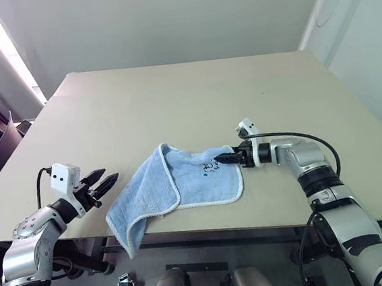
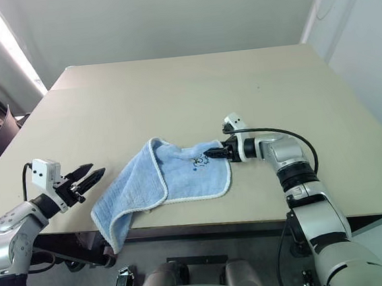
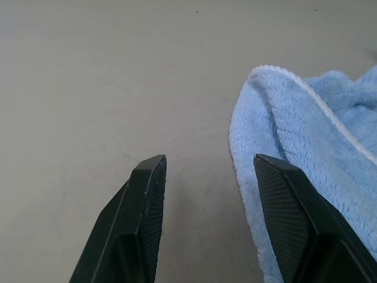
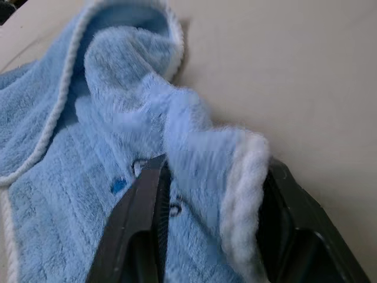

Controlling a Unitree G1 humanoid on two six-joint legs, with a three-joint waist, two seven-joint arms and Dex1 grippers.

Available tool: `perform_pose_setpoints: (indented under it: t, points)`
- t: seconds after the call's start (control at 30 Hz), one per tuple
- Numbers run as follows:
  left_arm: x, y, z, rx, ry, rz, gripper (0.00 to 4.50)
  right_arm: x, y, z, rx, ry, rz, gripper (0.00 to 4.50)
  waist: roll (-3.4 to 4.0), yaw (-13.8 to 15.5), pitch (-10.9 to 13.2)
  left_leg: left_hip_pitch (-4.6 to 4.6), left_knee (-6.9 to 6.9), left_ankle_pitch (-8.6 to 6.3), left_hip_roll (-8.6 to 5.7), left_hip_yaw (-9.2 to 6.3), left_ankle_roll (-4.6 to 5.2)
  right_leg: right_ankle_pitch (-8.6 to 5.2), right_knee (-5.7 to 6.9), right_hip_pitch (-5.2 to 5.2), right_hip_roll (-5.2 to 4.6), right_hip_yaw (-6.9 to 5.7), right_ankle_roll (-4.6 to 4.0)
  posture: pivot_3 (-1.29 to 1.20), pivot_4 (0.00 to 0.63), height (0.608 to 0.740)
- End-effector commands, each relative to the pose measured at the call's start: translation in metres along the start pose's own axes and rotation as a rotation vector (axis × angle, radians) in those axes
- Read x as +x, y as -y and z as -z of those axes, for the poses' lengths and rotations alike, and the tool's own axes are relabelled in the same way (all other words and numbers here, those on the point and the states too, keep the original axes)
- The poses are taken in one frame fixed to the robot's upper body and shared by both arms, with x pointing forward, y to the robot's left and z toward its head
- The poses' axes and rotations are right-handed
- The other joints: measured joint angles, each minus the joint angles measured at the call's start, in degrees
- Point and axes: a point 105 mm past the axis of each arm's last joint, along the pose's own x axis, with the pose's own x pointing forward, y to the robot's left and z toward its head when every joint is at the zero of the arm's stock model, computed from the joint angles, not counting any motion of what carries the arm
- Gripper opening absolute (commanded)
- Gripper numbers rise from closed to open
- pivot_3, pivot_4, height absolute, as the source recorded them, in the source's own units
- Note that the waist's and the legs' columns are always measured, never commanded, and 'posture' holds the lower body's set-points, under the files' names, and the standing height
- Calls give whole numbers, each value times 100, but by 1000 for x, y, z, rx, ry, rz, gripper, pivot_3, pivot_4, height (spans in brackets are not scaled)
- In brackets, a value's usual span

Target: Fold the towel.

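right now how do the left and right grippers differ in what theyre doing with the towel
The right gripper has a bunched fold of the towel between its fingers, at the edge near the logo; the left gripper holds nothing, fingers open.
The right gripper is over the table at the towel's right side; the left gripper is off the towel, beside its left edge.
Both have two black fingers and point inward toward the towel.

We see the towel (image 1: 181, 181) as fluffy light-blue terry cloth with corded white edging. The table (image 1: 174, 104) looks smooth and matt, perhaps laminate. The left gripper (image 3: 209, 168) has finely textured black fingers (image 3: 144, 212).
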Motion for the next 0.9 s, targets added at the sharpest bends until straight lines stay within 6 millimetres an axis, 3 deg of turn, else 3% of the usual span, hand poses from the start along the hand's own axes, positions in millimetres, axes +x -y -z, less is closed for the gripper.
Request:
perform_pose_setpoints:
  t: [0.03, 0.2, 0.33, 0.4, 0.7, 0.87, 0.9]
  points:
    - [2, 1, -16, 42, 45, 13, 2495, -3, 1, -21, -82, 92, 29, 2072, 0, 0, 0, 0, 0, 0, 0, 0, 0, 0, 0, 0, 0, 0, 0, 0, 0, 740]
    - [-2, 5, -25, 45, 51, 45, 2495, 2, 1, -26, -105, 117, 40, 2072, 0, -3, 0, 0, -4, 0, 0, 0, 0, 0, 0, -1, 0, 0, 0, 0, 0, 740]
    - [-3, 7, -18, 50, 21, 45, 2495, 5, -3, -24, -80, 123, 10, 1174, 0, -3, 0, 0, -2, 0, 0, 1, 0, 0, 0, 0, -1, 0, 0, 0, 0, 740]
    - [-3, 8, -17, 46, 22, 45, 2495, 6, 0, -26, -80, 125, 35, 444, 0, -4, 0, 0, -2, 0, 0, 1, 0, 0, 0, -1, 0, 1, 0, 0, 0, 740]
    - [-6, 9, -24, 0, 0, 66, 2495, -1, 9, -29, -131, 163, 93, 444, 0, -1, 0, 0, -2, 0, 0, 0, 0, 0, 0, 0, 0, 1, 0, 0, 0, 740]
    - [-15, 47, -39, 79, -26, 250, 2495, 4, 12, -29, -147, 162, 125, 444, -2, -14, 1, -1, -6, 0, 0, 4, -1, 0, 0, -3, -1, 5, 0, 0, 0, 740]
    - [-16, 57, -39, 101, -34, 294, 2664, 5, 13, -29, -149, 160, 134, 412, -1, -8, 1, -1, -5, 0, 0, 4, -1, 0, -1, -2, -1, 5, 0, 0, 0, 740]
